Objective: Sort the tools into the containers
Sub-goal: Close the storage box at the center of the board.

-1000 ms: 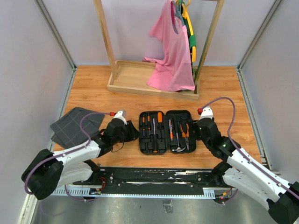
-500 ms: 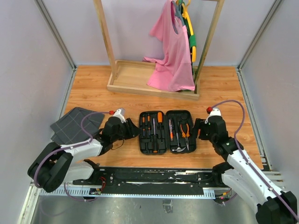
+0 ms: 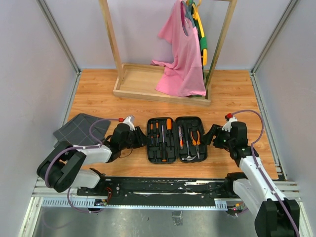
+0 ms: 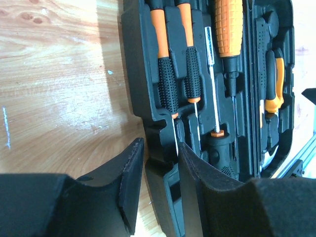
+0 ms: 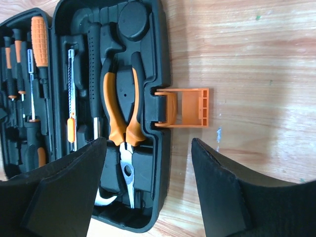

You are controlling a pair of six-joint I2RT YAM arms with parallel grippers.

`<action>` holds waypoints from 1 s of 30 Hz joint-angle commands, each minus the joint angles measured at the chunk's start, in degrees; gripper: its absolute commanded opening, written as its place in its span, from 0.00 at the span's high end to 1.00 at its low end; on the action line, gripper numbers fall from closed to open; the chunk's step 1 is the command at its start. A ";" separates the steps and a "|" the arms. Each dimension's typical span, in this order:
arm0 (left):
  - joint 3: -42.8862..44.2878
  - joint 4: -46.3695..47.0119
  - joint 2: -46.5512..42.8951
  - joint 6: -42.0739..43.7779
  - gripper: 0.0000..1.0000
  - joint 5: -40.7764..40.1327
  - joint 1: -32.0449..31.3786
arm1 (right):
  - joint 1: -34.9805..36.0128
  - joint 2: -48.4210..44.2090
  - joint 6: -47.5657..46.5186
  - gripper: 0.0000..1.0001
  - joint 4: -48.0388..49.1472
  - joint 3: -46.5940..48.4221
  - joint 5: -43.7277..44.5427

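One tool case (image 3: 176, 121) is lying open on the table (image 3: 237, 98), holding one pair of pliers (image 5: 111, 106) and seemingly four screwdrivers (image 4: 167, 84). The left gripper (image 4: 158, 148) is straddling its left rim, narrowly spread. The right gripper (image 5: 148, 141) is hovering wide apart, empty, by one orange latch (image 5: 190, 107).

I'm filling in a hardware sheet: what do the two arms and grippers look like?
Both the left arm and right arm have white link shells between bulky black joints. A lilac cable loops along each to the wrist, near a small red cap. The left gripper and right gripper are black, with broad wedge-shaped fingers faced in matte, grainy pads.
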 commanded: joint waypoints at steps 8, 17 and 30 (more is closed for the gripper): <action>1.70 7.91 5.79 -0.39 0.72 2.06 0.59 | -5.93 5.01 3.49 0.29 6.95 -1.84 -14.31; 2.12 3.36 3.48 -0.30 0.87 -0.06 2.53 | -6.90 6.12 3.93 0.29 -0.95 -0.29 -2.66; -0.43 -7.99 -8.54 3.37 0.88 -3.09 5.68 | -6.99 13.09 6.55 0.30 8.55 -1.59 -8.68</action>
